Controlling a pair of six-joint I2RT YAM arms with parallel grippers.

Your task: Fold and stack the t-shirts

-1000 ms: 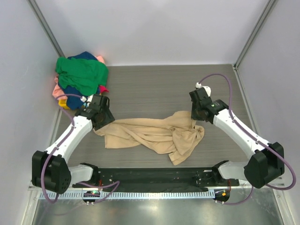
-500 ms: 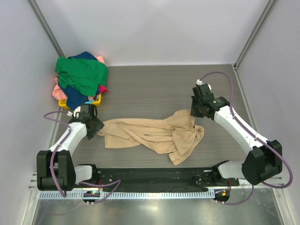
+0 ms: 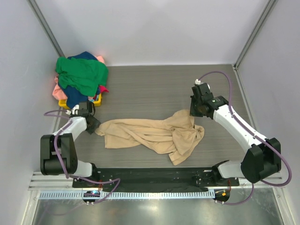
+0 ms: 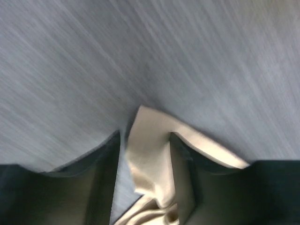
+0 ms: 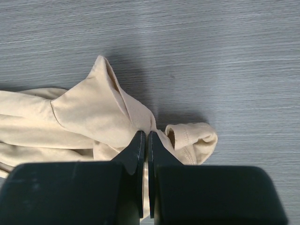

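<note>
A tan t-shirt (image 3: pixel 150 133) lies crumpled and stretched left to right across the middle of the table. My left gripper (image 3: pixel 93 124) sits low at its left corner. In the left wrist view the fingers (image 4: pixel 105 159) stand apart around a fold of the tan cloth (image 4: pixel 150 150), with table showing beside it, so my left gripper (image 4: pixel 145 140) is open. My right gripper (image 3: pixel 196 111) is at the shirt's upper right end; its tips (image 5: pixel 144 137) are shut on a pinch of tan cloth (image 5: pixel 89 117). Green (image 3: pixel 82 72), navy (image 3: pixel 75 93) and pink (image 3: pixel 57 93) shirts are piled at the back left.
A small yellow basket (image 3: pixel 97 99) peeks out under the pile of shirts, close behind my left gripper. Grey walls close in the table at the left, back and right. A black bar (image 3: pixel 150 176) runs along the near edge between the arm bases.
My left arm has swung down and to the left, its gripper now at the shirt's far left corner. The shirt has hardly shifted. My right gripper has barely moved.
</note>
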